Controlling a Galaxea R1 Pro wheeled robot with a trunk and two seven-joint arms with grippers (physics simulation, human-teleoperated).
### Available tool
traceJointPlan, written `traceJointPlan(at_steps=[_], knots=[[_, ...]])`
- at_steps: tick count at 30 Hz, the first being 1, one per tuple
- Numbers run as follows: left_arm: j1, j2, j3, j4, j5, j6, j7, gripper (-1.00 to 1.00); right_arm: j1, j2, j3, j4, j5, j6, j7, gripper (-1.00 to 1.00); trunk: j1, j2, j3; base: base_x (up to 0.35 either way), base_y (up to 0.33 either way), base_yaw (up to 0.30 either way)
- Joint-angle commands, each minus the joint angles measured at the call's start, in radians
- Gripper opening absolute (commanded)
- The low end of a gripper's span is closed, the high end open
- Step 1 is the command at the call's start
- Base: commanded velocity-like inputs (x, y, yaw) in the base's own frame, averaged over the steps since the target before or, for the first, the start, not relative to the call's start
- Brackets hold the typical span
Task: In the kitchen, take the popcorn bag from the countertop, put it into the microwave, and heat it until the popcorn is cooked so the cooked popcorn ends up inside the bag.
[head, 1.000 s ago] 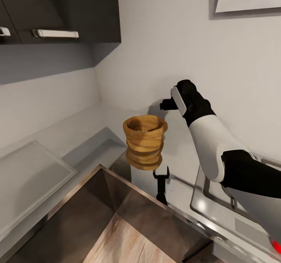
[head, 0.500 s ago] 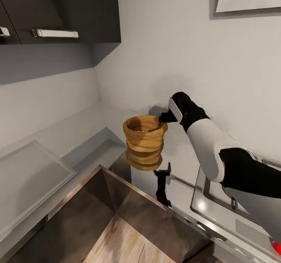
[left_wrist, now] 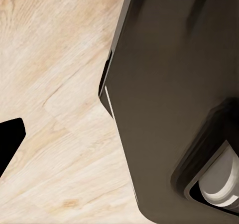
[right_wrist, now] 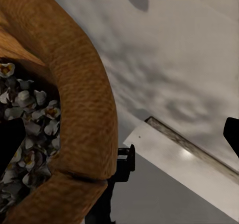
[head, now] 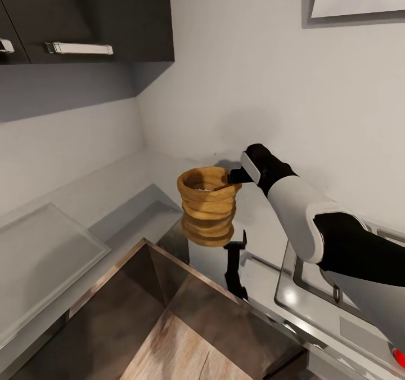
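Popcorn bag (head: pixel 208 205): head view shows it upright on the grey desk (head: pixel 112 200) by its inner (head: pixel 169 312) corner, unmoved from a second ago.
Right gripper (head: pixel 235 174): head view puts it at the bag's rolled rim; a second ago it hung higher and clear of the bag.
Right gripper's reflection: black, just in front of the bag.
Left wrist view: wooden floor (left_wrist: pixel 55 109) and a dark robot part (left_wrist: pixel 169 94); left gripper's state cannot be told.
Right wrist view: bag (right_wrist: pixel 79 94) rim lies between the spread fingers (right_wrist: pixel 10 144), popcorn (right_wrist: pixel 30 119) inside; nothing gripped.
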Motion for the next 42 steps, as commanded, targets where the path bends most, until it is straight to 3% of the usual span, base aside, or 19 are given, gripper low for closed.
traceJointPlan(at_steps=[1, 15, 42], knots=[[0.000, 0.000, 0.001, 0.000, 0.003, -0.002, 0.001, 1.00, 0.000, 0.000, 0.001, -0.001, -0.004, 0.003, -0.005, 1.00, 0.000, -0.001, -0.001, 0.000, 0.000, 0.000], [0.000, 0.000, 0.000, 0.000, 0.003, -0.002, 0.001, 1.00, 0.000, 0.000, 0.001, 0.005, -0.005, 0.002, -0.006, 1.00, 0.000, -0.001, -0.001, 0.076, 0.000, 0.000], [0.000, 0.000, 0.000, 0.000, 0.002, -0.002, 0.001, 1.00, 0.007, 0.000, 0.001, 0.004, 0.005, -0.015, -0.006, 1.00, 0.000, -0.001, -0.001, -0.022, 0.000, 0.000]])
